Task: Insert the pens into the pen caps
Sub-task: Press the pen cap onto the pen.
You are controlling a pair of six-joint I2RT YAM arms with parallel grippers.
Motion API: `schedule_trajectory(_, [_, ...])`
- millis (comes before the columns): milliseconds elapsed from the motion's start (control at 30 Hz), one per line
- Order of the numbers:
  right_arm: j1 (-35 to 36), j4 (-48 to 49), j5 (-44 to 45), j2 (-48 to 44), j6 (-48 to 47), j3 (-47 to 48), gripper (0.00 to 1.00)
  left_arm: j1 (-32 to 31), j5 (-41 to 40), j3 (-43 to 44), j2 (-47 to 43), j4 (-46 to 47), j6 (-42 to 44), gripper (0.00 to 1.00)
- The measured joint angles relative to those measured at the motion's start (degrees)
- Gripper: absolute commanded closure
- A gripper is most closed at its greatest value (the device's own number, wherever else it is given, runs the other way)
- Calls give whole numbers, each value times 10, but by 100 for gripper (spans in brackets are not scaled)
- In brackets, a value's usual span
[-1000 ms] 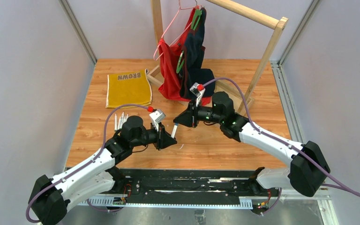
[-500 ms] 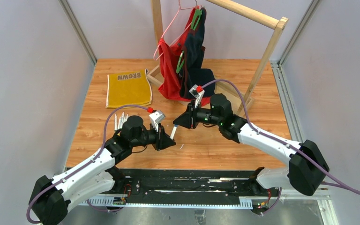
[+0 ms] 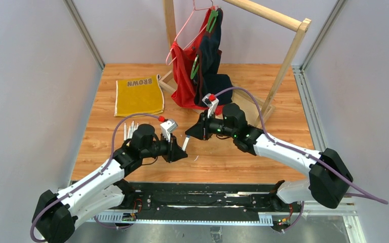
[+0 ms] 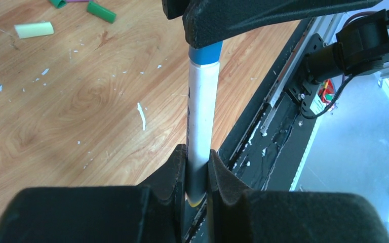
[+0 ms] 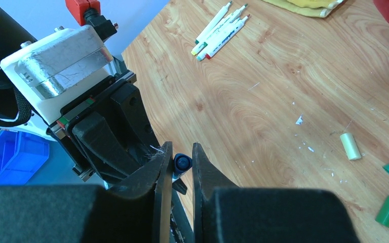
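My left fingers (image 4: 174, 174) pinch the pen (image 4: 203, 116), right fingers (image 5: 205, 174) the blue cap (image 5: 182, 163); any tilt could jam it.

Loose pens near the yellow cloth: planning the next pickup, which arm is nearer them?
Left. The left arm passes right beside the loose pens; the right arm is well to their right.

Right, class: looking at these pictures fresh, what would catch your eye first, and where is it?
Mid-table, the left hand grips a white pen while the right hand pinches the blue cap at its tip. Behind them, red and dark clothes hang on a wooden rack at the far edge, a yellow cloth to its left.
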Motion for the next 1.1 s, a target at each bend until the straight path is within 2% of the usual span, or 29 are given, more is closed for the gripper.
schedule_trajectory(533, [6,36,-7,16,-13,-7,100,55,90,0,-1,-1,-47,100])
schedule_trajectory(867, [6,40,-20,18,-23,-7,99,69,124,0,-1,-1,-73,100])
schedule_trajectory(1100, [6,51,-25,18,-11,-9,100,73,123,-11,-11,11,-51,100])
